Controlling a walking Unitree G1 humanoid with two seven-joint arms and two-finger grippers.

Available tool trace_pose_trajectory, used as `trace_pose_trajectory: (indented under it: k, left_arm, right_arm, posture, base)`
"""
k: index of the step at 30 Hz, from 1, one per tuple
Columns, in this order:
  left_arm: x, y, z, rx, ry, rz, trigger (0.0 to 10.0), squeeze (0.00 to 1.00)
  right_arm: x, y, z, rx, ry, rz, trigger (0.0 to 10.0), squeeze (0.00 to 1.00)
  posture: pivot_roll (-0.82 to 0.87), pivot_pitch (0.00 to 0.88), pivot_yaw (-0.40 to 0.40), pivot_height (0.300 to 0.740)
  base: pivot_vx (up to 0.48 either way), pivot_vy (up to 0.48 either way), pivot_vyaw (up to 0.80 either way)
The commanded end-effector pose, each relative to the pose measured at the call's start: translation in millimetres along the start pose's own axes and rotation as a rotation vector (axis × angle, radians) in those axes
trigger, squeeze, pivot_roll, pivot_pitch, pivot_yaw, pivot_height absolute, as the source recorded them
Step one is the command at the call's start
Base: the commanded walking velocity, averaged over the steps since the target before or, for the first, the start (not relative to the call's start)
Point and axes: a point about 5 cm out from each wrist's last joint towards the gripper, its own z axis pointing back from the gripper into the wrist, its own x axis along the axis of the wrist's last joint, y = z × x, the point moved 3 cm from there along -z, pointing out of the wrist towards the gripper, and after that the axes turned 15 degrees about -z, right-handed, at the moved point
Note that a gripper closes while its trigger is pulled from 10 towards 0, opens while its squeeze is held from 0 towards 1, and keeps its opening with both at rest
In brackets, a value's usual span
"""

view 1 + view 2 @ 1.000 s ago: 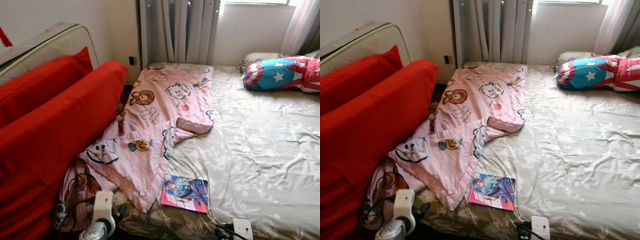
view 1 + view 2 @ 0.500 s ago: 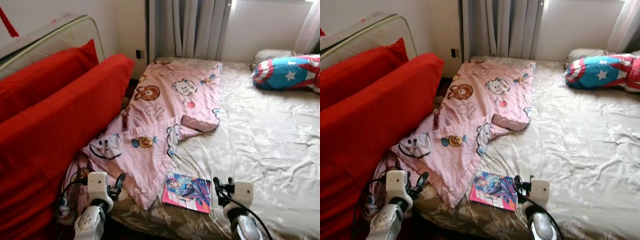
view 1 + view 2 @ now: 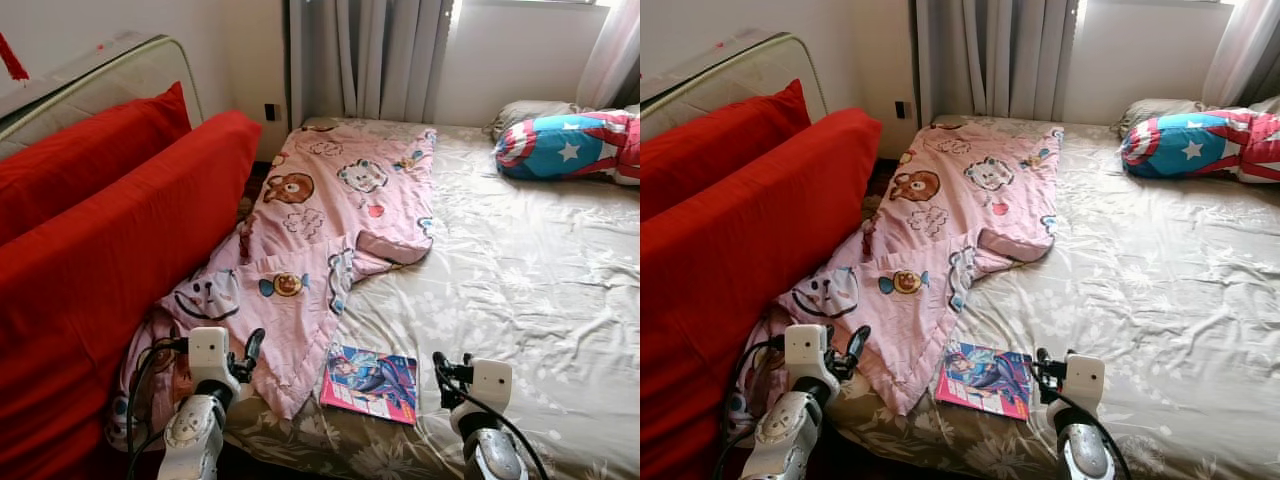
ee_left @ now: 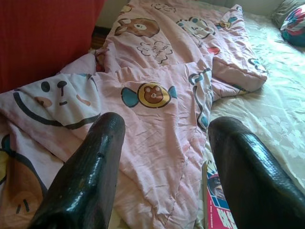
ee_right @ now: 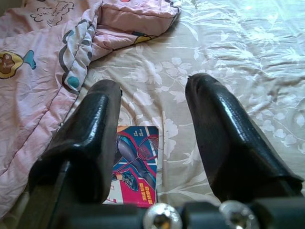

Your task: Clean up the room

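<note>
Left gripper (image 4: pixel 162 157) wide open, empty, over pink blanket (image 3: pixel 330 230) near bed (image 3: pixel 520 290) edge; right gripper (image 5: pixel 152 138) open (empty) just right of magazine (image 3: pixel 370 383).

Both silver arms reach forward, low in the head views. The left gripper (image 3: pixel 248 350) sits at the end of a white wrist, black fingers (image 4: pixel 90 167) spread apart with nothing between them. The right gripper (image 3: pixel 441 368) is raised to about the same height, its fingers (image 5: pixel 224 138) likewise parted and empty.
</note>
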Motion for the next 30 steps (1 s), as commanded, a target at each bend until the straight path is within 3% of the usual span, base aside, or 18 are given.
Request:
trace_pose_trajectory:
  k: [1,7,12,30]
  left_arm:
    - [0,1.9,0.5,0.005,0.007,0.002,10.0,0.0]
    - [0,1.3,1.4,0.002,0.011,0.006,10.0,0.0]
    - [-1,1.7,1.2,0.001,0.016,0.008,10.0,0.0]
    - [-5,1.5,2.8,-0.004,0.032,0.008,10.0,0.0]
  right_arm:
    - [1,3.7,-2.2,0.011,-0.002,0.004,10.0,0.0]
    - [-2,3.4,-2.5,0.007,0.025,0.007,10.0,0.0]
    - [-3,6.4,-3.2,0.02,0.025,0.014,10.0,0.0]
    - [-11,8.0,-2.9,0.021,0.078,0.009,10.0,0.0]
  posture:
    - [-0.07,0.0,-0.015,0.715]
    - [-0.07,0.0,-0.016,0.715]
    - [-0.07,0.0,-0.017,0.685]
    - [-0.07,0.001,-0.018,0.671]
  base:
    - [0.0,0.0,0.0]
    - [0.0,0.0,0.0]
    - [0.0,0.0,0.0]
    - [0.0,0.0,0.0]
